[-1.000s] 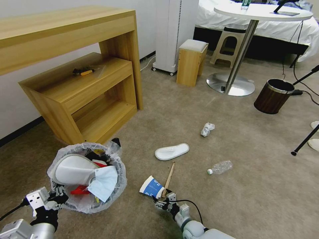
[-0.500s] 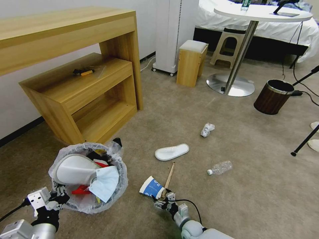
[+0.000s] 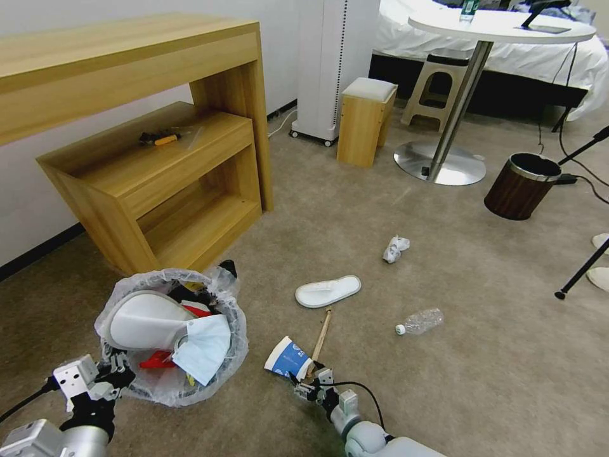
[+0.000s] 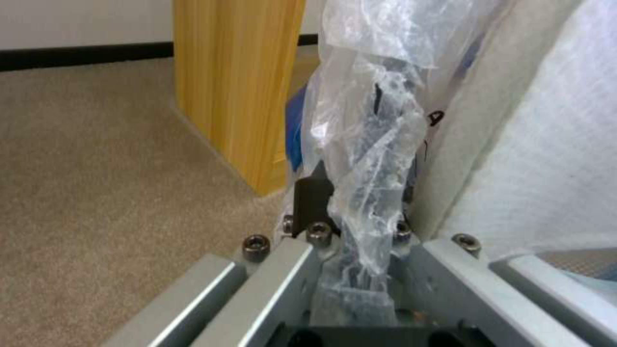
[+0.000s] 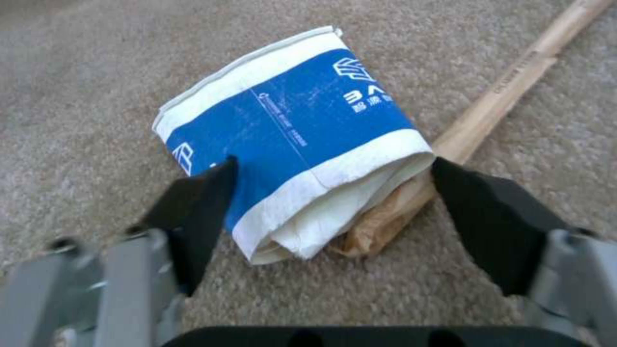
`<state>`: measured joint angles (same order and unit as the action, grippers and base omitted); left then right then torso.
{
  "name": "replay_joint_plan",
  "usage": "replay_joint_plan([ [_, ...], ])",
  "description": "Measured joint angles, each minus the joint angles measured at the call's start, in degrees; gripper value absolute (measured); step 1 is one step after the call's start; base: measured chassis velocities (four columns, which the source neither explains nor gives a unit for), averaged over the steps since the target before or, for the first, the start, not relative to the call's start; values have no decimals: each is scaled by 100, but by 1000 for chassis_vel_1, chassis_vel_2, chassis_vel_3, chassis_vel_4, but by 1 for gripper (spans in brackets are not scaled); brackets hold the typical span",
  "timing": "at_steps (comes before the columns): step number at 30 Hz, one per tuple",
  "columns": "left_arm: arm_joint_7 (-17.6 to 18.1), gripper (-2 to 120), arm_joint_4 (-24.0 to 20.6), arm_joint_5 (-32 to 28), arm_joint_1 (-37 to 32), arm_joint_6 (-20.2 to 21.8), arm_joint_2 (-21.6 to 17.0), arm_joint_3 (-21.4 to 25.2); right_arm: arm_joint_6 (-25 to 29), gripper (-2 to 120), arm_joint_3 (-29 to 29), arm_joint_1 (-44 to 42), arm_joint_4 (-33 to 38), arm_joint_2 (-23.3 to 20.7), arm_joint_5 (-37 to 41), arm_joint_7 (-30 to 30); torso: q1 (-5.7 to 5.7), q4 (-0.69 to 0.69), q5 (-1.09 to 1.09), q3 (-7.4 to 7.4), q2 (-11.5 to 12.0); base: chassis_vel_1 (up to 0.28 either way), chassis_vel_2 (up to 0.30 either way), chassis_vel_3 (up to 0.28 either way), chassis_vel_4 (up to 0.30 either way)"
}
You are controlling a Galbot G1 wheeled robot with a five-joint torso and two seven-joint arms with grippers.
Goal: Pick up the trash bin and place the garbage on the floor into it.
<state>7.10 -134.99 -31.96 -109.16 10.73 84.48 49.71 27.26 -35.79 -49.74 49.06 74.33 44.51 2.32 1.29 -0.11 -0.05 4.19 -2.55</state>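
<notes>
The trash bin [image 3: 232,357], lined with a crinkly clear bag [image 4: 366,159], hangs low at the left, stuffed with a white slipper, a pale mask and red wrappers. My left gripper [image 3: 118,370] is shut on its near rim and bag. On the beige floor [image 3: 457,393] lies the garbage: a blue-white paper cup [image 3: 287,359], a wooden stick [image 3: 321,334], a white slipper [image 3: 328,290], a clear bottle [image 3: 419,320] and a white wad [image 3: 395,247]. My right gripper [image 5: 334,166] is open, its fingers [image 5: 199,212] on either side of the cup [image 5: 289,140], whose base rests against the stick [image 5: 508,91].
A wooden desk with a low shelf [image 3: 158,165] stands just behind the bin. A brown wood-look bin [image 3: 523,185], a round table's metal base [image 3: 439,162], a small wooden stool [image 3: 366,120] and black tripod legs [image 3: 580,270] lie farther off on the right.
The bin and my left gripper have edged slightly to the right. My right gripper stays by the cup, still open.
</notes>
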Motion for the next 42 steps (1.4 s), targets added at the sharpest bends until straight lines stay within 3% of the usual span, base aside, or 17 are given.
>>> replay_joint_plan([
  [2,-3,0,-21,-3,-10,0,-2,1,8,62,-16,7,-29,21,-1,-18,0,0,0,0,0,0,0,0,0],
  [5,-3,0,-26,-4,-12,0,-2,1,15,59,-16,9,-38,29,-3,-23,0,0,1,0,0,0,0,0,0],
  [7,-6,0,-48,-4,-16,0,2,-7,32,44,-16,15,-66,63,-10,-40,0,0,1,0,0,0,0,0,0],
  [10,-13,0,-53,-2,-16,-3,9,-23,48,38,-16,16,-68,80,-16,-46,0,0,2,0,1,0,0,0,0],
  [32,-71,0,-30,64,-25,-11,44,-66,180,3,-16,26,185,26,-132,-72,0,3,16,1,3,0,0,0,0],
  [42,-82,0,35,99,-56,-19,61,-56,282,0,-19,-12,367,-132,-173,-141,0,-1,9,2,2,0,0,0,0],
])
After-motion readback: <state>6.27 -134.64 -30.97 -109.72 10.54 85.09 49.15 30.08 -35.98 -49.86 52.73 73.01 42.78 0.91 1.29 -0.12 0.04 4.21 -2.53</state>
